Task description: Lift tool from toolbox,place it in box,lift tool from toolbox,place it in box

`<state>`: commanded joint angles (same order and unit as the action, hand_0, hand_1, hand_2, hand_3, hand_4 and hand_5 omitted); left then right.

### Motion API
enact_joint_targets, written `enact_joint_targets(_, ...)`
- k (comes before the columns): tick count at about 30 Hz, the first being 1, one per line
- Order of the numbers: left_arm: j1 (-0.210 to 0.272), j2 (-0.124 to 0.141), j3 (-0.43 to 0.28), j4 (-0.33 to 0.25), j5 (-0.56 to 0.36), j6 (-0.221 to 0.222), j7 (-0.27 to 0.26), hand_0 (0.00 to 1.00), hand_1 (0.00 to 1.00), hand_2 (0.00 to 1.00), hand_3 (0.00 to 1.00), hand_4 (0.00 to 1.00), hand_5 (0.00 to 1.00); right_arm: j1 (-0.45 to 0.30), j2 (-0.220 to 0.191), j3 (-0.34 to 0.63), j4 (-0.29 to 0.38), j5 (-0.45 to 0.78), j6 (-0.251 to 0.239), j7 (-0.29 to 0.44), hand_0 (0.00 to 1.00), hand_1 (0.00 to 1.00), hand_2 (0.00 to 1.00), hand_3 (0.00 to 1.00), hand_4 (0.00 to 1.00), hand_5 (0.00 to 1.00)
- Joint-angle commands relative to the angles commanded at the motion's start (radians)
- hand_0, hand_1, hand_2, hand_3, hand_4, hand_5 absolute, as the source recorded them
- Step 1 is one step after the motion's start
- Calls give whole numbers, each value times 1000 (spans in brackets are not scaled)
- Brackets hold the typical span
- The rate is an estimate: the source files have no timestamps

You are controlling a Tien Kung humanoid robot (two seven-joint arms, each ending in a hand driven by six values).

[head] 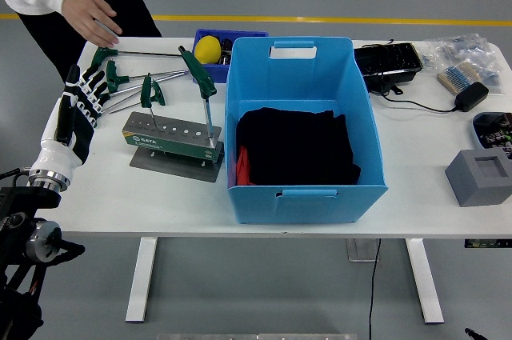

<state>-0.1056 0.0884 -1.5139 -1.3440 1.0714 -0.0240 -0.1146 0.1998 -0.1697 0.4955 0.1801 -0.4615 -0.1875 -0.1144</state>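
Nearest the camera, low at the left edge: left hand on its black arm, raised over the desk's left end, fingers spread and straight, holding nothing, pointing toward the far side. Right arm nowhere in view.

Just right of that hand, green tool rack on a grey base plate, standing on the desk, row of holes along its top. Two T-handle wrenches standing upright in it: a short one near the left end, a taller one at the right end, green grip tilted toward upper left. More green-handled wrenches lying flat on the desk behind the rack, shafts running rightward, near the fingertips but apart from them.

Right of the rack, touching or nearly touching its base: large blue box, open at the top, dark cloth filling its bottom, something red showing at the cloth's left edge. No tool visible inside.

Behind the box's left corner, small dark-blue bin with a yellow object in it.

Far right: black tray, brush, black adapter with cable, grey block.

At top left, person in white sleeve, one hand held open just above the desk's far edge, over the lying wrenches, touching nothing.
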Motion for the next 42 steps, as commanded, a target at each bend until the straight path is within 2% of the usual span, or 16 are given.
enact_joint_targets(33, 4, 2, 13, -1, 18, 18, -9, 990, 998, 998, 968, 998, 998, -9, 2, 12, 1, -22, -1, -5, 619, 597, 674, 569, 825, 683)
enact_joint_targets(39, 1, 5, 13, -9, 61, 28, -12, 990, 998, 998, 969, 998, 991, -7, 1, 2, 1, -8, 0, -3, 619, 596, 673, 569, 825, 684)
enact_joint_targets(42, -3, 10, 11, -22, 133, 41, -18, 990, 998, 998, 969, 998, 991, -6, 1, 0, 1, -4, 0, -2, 619, 596, 673, 569, 825, 684)
